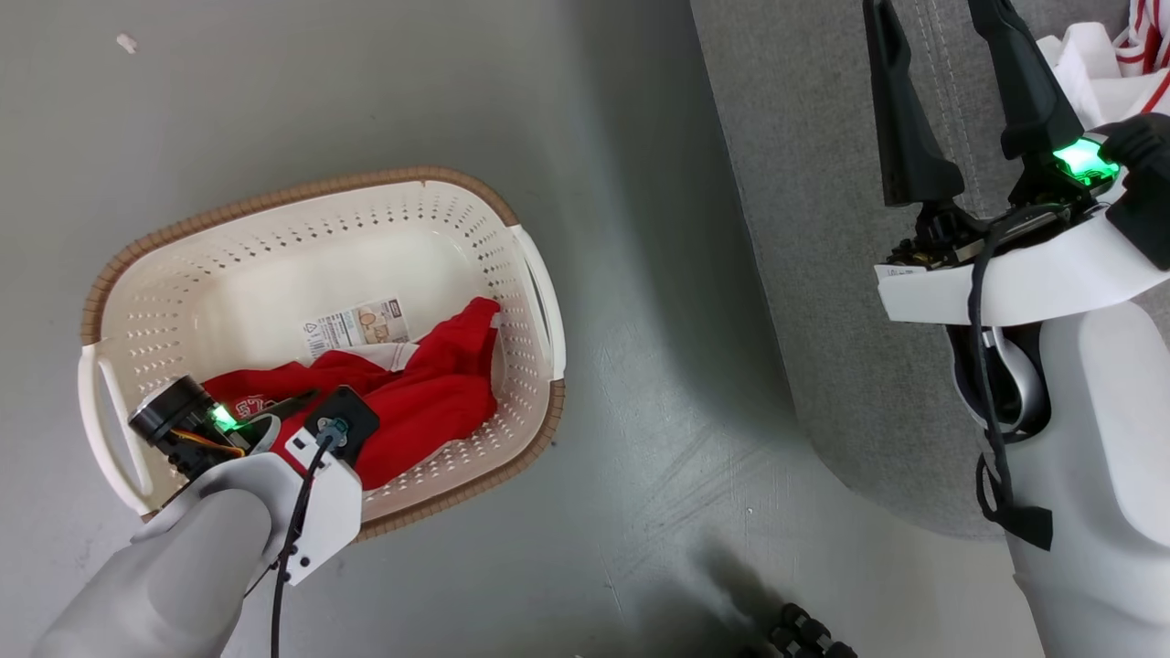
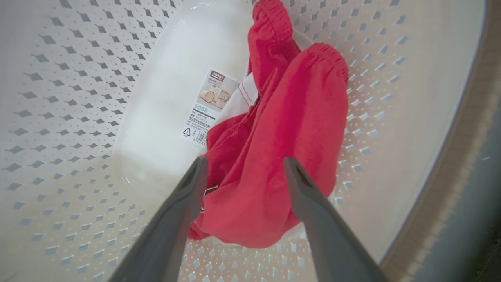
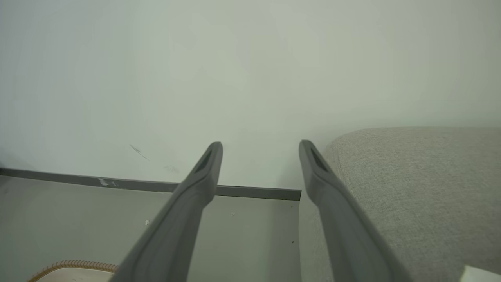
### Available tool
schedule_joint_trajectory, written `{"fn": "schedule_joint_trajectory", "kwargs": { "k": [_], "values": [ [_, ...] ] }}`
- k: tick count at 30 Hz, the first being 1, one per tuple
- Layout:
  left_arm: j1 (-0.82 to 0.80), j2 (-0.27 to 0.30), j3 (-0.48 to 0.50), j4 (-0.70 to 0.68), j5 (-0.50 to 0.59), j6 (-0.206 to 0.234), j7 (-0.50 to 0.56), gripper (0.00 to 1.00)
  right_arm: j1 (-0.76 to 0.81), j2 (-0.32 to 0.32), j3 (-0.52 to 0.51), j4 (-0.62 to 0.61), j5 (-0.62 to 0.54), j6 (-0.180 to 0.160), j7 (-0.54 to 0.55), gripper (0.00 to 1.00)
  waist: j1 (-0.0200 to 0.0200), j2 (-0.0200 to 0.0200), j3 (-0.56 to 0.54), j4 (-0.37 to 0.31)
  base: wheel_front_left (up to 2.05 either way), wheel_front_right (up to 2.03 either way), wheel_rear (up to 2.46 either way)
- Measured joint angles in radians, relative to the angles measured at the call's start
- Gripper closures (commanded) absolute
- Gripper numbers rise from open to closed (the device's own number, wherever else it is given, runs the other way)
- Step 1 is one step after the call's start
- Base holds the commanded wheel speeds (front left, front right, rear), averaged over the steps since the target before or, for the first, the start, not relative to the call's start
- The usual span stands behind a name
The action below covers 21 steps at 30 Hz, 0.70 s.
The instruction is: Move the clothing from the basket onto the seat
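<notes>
The cream basket [image 1: 274,228] stands on the floor at the left, and a red garment [image 1: 430,393] lies crumpled along its near-right side. My left gripper [image 2: 244,162] is down inside the basket, open, its fingers either side of the red garment [image 2: 289,129] and just above it. The paper label [image 2: 209,105] shows on the basket bottom beside the cloth. My right gripper [image 1: 932,18] hangs open and empty over the grey seat [image 1: 823,274]. More red-and-white clothing [image 1: 1133,46] lies on the seat at the far right.
Grey floor separates the basket from the seat's rounded edge. A pale wall with a dark baseboard [image 3: 117,183] stands beyond my right gripper [image 3: 261,145]. A dark ribbed object [image 1: 804,635] sits at the bottom edge. A white scrap [image 1: 126,41] lies on the floor.
</notes>
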Motion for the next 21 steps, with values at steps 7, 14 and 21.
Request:
{"fn": "schedule_joint_trajectory", "kwargs": {
  "k": [7,14,21],
  "values": [
    [-0.026,0.021,-0.029,0.04,0.022,-0.005,0.037,0.0,-0.03,0.0,0.012,0.002,0.019,0.0,0.0,0.0,0.0,0.0,0.038,-0.022,0.0,0.0,0.0],
    [-0.058,0.024,-0.045,0.072,0.03,-0.014,0.074,0.07,-0.058,0.0,0.023,0.003,0.04,0.0,-0.003,0.0,0.0,0.0,0.069,-0.041,0.0,0.0,0.0],
    [-0.074,0.026,-0.046,0.098,0.031,-0.017,0.096,1.0,-0.079,0.0,0.031,0.005,0.052,0.0,-0.003,0.0,0.0,0.0,0.09,-0.058,0.0,0.0,0.0]
  ]
}}
